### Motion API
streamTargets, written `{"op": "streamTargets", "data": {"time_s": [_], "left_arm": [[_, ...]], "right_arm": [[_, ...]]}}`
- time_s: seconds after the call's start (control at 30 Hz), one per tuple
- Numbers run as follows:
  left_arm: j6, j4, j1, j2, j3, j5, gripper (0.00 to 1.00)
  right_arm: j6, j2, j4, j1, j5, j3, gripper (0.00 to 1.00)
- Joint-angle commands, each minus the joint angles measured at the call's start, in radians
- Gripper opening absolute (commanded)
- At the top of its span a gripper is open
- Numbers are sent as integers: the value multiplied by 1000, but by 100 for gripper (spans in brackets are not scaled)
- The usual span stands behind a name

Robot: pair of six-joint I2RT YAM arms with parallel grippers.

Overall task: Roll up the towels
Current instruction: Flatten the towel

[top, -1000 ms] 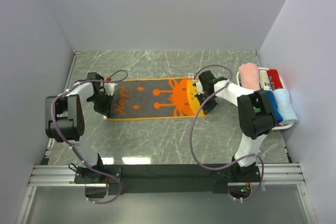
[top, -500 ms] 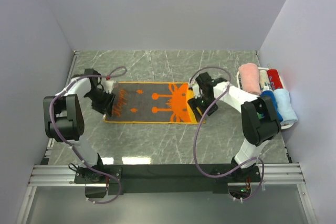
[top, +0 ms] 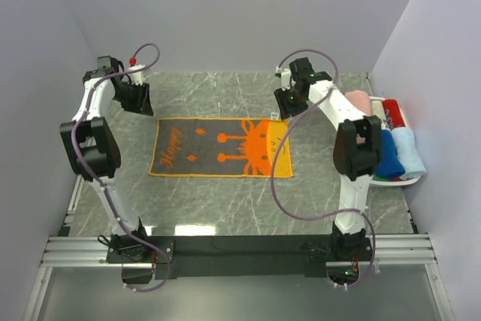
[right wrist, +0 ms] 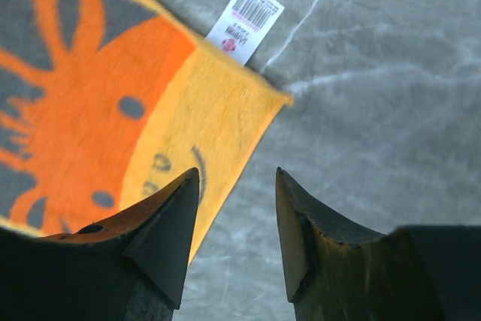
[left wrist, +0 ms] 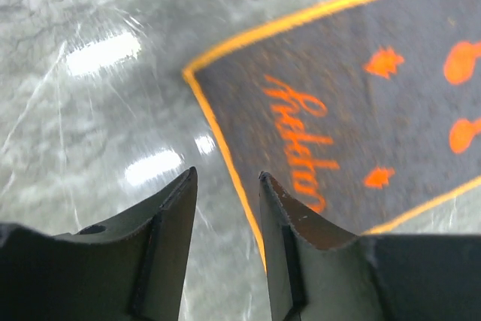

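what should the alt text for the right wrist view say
The right hand, its two dark fingers apart and empty, hovers above the orange-and-yellow corner of a towel lying flat on a grey marble table. A white barcode tag sticks out from the towel's edge near that corner.

**Both arms extended, fingers parted**

The left arm (top: 89, 148) reaches far forward, the right arm (top: 357, 148) far and inward — both stretched out. The left gripper (top: 137, 99) and right gripper (top: 289, 98) point down, fingers (left wrist: 169, 219) apart, gripping nothing.
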Motion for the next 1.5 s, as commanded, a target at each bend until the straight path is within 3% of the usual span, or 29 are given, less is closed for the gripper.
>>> {"op": "streamTargets", "data": {"time_s": [0.0,0.3,0.73,1.4,1.47], "left_arm": [[-54,-27,14,87,101,53,44],[-55,-18,16,136,141,44,48],[-44,-14,16,138,130,15,47],[-47,-26,16,178,173,3,48],[-55,-15,17,181,171,3,47]], "right_arm": [[-28,107,-44,-3,6,126,52],[-63,271,-80,-3,53,303,54],[-119,291,-77,-29,43,245,46],[-103,368,-90,-38,-17,300,41],[-102,371,-94,-38,-25,309,35]]}}
